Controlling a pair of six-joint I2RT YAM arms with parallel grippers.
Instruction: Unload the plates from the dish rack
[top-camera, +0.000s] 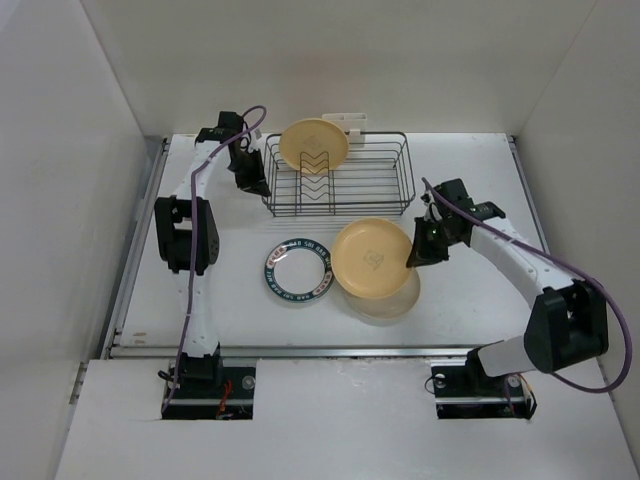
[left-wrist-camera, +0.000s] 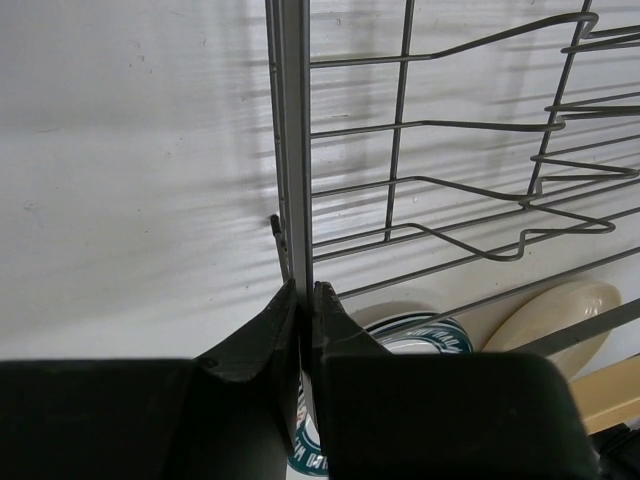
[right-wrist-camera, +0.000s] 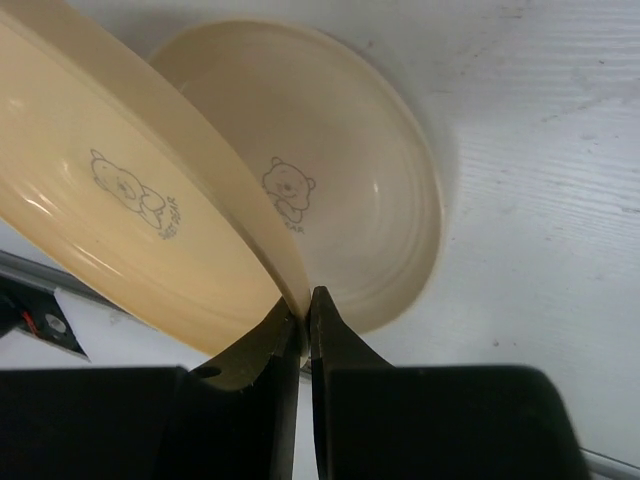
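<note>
The black wire dish rack (top-camera: 345, 180) stands at the back middle, with one yellow-orange plate (top-camera: 313, 145) upright in its left end. My left gripper (top-camera: 252, 182) is shut on the rack's left end wire (left-wrist-camera: 294, 150), as the left wrist view (left-wrist-camera: 305, 292) shows. My right gripper (top-camera: 417, 252) is shut on the rim of a second yellow-orange plate (top-camera: 370, 255) and holds it tilted over a cream plate (top-camera: 392, 300) on the table. In the right wrist view the jaws (right-wrist-camera: 304, 302) pinch the yellow-orange plate (right-wrist-camera: 130, 220) above the cream plate (right-wrist-camera: 350, 190). A teal-rimmed plate (top-camera: 297, 270) lies flat on the table.
A cream clip piece (top-camera: 352, 122) sits on the rack's far long side. White walls enclose the table on the left, back and right. The teal-rimmed plate (left-wrist-camera: 425, 335) and a cream plate (left-wrist-camera: 560, 310) show through the rack wires in the left wrist view.
</note>
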